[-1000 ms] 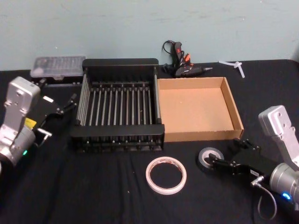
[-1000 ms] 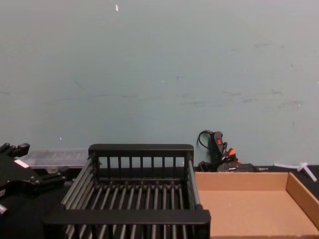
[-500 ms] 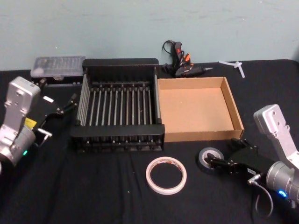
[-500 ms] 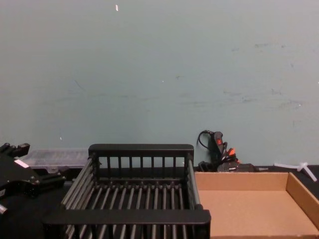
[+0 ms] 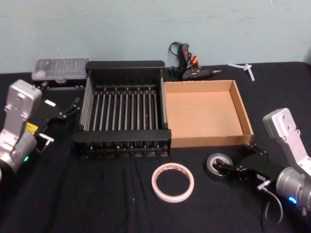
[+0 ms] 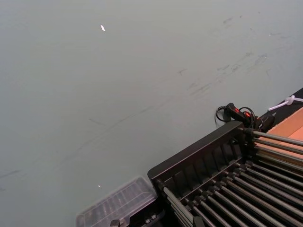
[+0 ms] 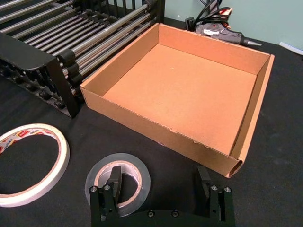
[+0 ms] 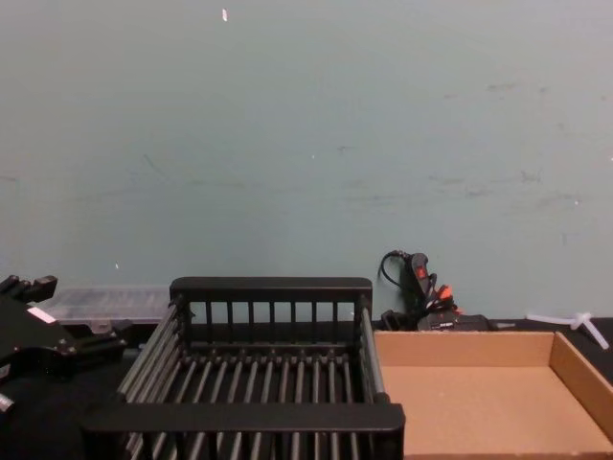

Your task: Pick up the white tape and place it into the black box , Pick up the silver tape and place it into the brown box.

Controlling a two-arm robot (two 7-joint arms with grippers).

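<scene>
Head view: the right gripper (image 5: 228,171) sits low over the black tablecloth (image 5: 97,194), at the small, thick roll of dark grey-silver tape (image 5: 217,165). Over the last second this gripper has edged a little nearer the roll. The right wrist view shows its jaws spread wide, one finger (image 7: 113,182) down inside the roll's pale core and the other well outside the rim, so nothing is gripped yet. That suggests the silver tape is about to be pinched by its wall, with lifting not yet begun.

The silver tape lies on the cloth just in front of the shallow tan cardboard tray (image 5: 241,108), which holds nothing. To its left lies the wide, thin white ring of tape (image 5: 172,181), flat on the cloth in front of the black slatted plastic crate (image 5: 125,65); both have stayed put. Red-and-white print lines the white ring's inner core, but no word of it can be read.

The left gripper (image 5: 72,107) hangs parked beside the crate's left wall, unmoved; its fingers are wide apart.
</scene>
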